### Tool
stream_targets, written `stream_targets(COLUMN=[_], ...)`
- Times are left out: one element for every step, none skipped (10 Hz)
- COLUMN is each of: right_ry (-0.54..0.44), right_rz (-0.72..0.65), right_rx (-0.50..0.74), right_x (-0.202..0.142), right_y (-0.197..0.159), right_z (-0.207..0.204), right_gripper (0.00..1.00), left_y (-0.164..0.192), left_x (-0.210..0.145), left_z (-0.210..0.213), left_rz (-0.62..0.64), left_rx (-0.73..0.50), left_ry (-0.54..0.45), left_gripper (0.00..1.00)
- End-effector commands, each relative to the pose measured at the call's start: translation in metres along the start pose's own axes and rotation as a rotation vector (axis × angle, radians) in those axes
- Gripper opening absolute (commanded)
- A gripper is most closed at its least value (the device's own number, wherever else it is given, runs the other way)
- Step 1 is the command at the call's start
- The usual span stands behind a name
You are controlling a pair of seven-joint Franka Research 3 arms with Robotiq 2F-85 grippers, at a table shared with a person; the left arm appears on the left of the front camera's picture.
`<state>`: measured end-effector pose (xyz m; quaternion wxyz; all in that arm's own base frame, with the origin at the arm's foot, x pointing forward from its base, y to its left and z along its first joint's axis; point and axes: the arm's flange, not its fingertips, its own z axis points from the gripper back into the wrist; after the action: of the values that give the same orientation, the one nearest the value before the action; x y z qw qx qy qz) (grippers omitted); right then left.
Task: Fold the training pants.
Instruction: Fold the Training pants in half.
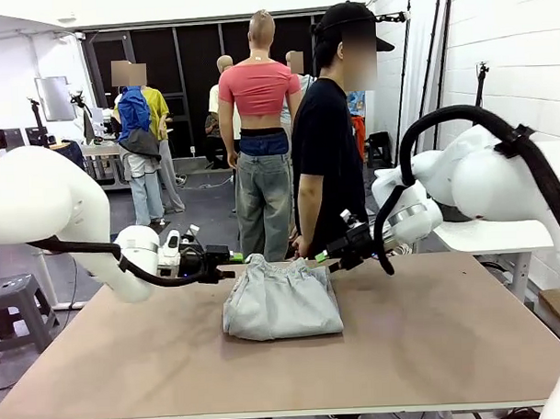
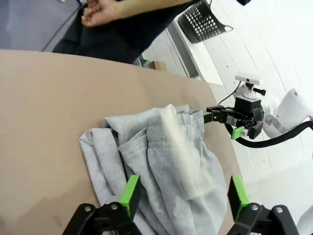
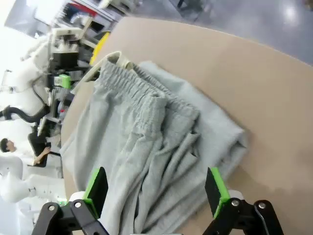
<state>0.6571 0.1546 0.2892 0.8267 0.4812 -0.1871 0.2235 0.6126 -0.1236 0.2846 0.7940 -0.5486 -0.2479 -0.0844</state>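
Note:
The light grey training pants lie in a folded bundle in the middle of the brown table, waistband toward the far edge. My left gripper hovers at the bundle's far left corner, and my right gripper at its far right corner. In the left wrist view the left gripper is open, green pads wide apart above the pants, and a white drawstring hangs blurred in front. The right gripper is open too, over the pants. Neither holds any cloth.
A person in black stands at the table's far edge, just behind the pants, with a hand near the body. A black mesh basket sits on the white side table to the right. A grey stool stands left of the table.

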Motion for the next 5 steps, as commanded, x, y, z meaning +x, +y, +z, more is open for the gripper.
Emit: stream_targets(right_ry=[-0.051, -0.086, -0.024, -0.024, -0.024], right_rz=[0.033, 0.059, 0.010, 0.010, 0.010], right_rx=[-0.065, -0.066, -0.033, -0.033, -0.033], right_x=[-0.014, -0.012, 0.002, 0.002, 0.002], right_y=[0.026, 0.028, 0.009, 0.009, 0.009], right_z=[0.031, 0.035, 0.022, 0.022, 0.022], right_gripper=[1.00, 1.00, 1.00, 1.00, 1.00], left_y=[-0.022, -0.030, -0.009, -0.009, -0.009], left_x=[-0.015, -0.010, -0.001, -0.001, -0.001], left_z=[0.021, 0.026, 0.015, 0.015, 0.015], left_rz=[-0.042, -0.066, -0.009, -0.009, -0.009], left_rx=[0.005, 0.028, 0.006, 0.006, 0.006], left_ry=[-0.054, -0.076, -0.020, -0.020, -0.020], left_gripper=[1.00, 1.00, 1.00, 1.00, 1.00])
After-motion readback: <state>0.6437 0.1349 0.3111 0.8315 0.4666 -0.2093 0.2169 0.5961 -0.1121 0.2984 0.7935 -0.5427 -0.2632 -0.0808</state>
